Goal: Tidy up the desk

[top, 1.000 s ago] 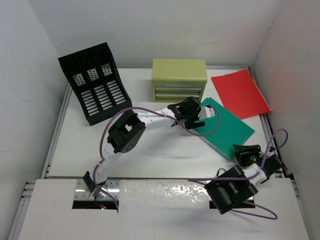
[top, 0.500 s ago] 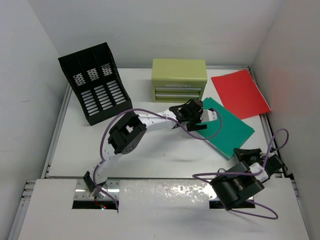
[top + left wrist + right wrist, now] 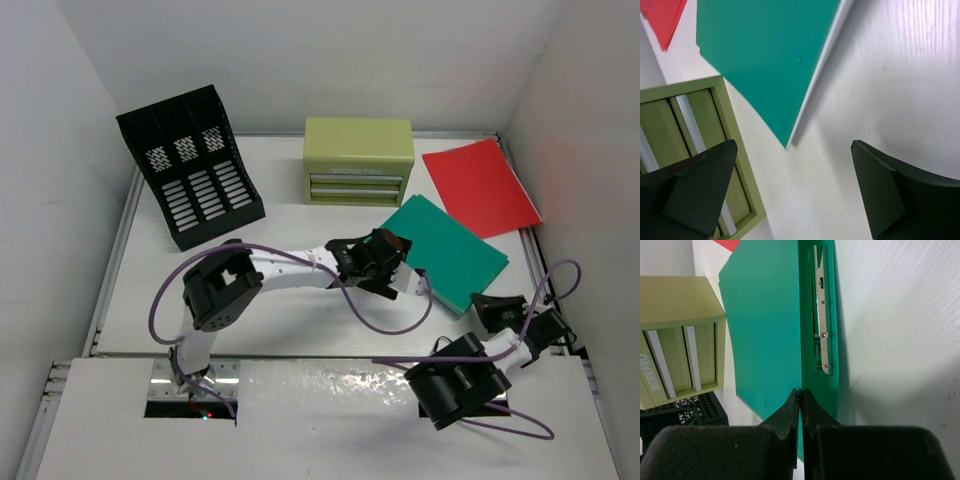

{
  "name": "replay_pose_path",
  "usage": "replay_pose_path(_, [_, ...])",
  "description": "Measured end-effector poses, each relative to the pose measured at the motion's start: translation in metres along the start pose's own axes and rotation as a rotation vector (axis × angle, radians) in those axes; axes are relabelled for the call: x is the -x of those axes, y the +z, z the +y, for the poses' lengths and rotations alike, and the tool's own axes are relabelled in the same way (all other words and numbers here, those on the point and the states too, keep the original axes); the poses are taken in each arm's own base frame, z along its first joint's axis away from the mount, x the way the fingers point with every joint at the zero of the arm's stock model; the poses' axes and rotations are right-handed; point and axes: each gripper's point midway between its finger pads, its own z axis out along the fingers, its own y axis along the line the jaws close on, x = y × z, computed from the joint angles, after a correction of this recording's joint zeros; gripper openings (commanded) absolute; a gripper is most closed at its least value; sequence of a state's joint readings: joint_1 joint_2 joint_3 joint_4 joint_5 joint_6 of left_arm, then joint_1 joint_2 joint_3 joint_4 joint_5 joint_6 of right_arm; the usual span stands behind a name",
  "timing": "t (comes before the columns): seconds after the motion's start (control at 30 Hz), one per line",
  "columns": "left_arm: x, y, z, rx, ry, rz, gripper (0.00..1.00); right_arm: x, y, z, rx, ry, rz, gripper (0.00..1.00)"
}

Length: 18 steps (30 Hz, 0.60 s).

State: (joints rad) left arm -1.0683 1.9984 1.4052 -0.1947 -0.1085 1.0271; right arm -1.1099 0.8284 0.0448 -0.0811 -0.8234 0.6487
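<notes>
Nearest, on the near right of the large flat white desk with thin metal edge rails (image 3: 280,325), which fills the space between the white walls ahead of the arm bases, we see the right gripper (image 3: 800,393). It is fully closed, and its tips meet on the thin near edge of the green plastic folder (image 3: 765,315), which looks pinched between them. A silver metal clip bar (image 3: 822,315) shows inside the folder, just right of that edge.

A bit farther in, the left arm lies across the middle of the desk, in the way between the left side and the folder. The left gripper (image 3: 792,145) is spread wide with nothing held and bare desk under it. The folder's corner points into the gap and touches neither finger.

Beyond that, the olive-green metal two-drawer chest (image 3: 359,160) stands at the far centre, just beside the folder's far corner. The red flat folder (image 3: 480,185) lies at the far right. Its near corner meets or almost meets the green one; we cannot tell which. The black slotted three-bay file rack (image 3: 190,165) stands upright at the far left, well apart from the rest.
</notes>
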Motion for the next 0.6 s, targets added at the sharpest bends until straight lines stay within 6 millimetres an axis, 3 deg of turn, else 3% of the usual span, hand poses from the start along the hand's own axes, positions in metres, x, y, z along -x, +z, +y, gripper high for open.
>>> replay_pose_path(0.23, [-0.026, 0.012, -0.027, 0.024, 0.069, 0.006, 1.0, 0.002, -0.001, 0.009, 0.029, 0.035, -0.008, 0.0])
replay_pose_path(0.6, [0.033, 0.047, -0.022, 0.121, 0.087, -0.135, 1.0, 0.014, -0.004, 0.033, 0.122, 0.087, -0.036, 0.0])
